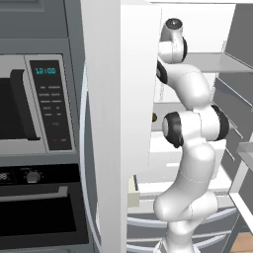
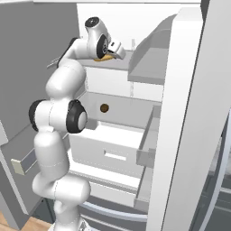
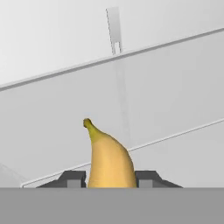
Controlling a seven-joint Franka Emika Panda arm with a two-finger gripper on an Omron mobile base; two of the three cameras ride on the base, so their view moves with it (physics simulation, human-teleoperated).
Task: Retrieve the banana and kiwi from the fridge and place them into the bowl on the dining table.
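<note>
Left base view: gripper hidden behind the open white door of the fridge; kiwi half cut off by that door's edge, below the arm's upper joints.

Right base view: gripper over the upper fridge shelf, banana a yellow sliver beneath it; kiwi on the level below.

Hand view: fingertips closed against both sides of the banana, stem pointing away, lower end cut off.

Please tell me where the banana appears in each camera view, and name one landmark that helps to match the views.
Left base view: I cannot find it.
Right base view: the banana is a small yellow bit at the gripper, upper shelf.
Hand view: the banana stands bottom centre, between the fingertips.
Shared landmark: the kiwi on a lower shelf.
</note>
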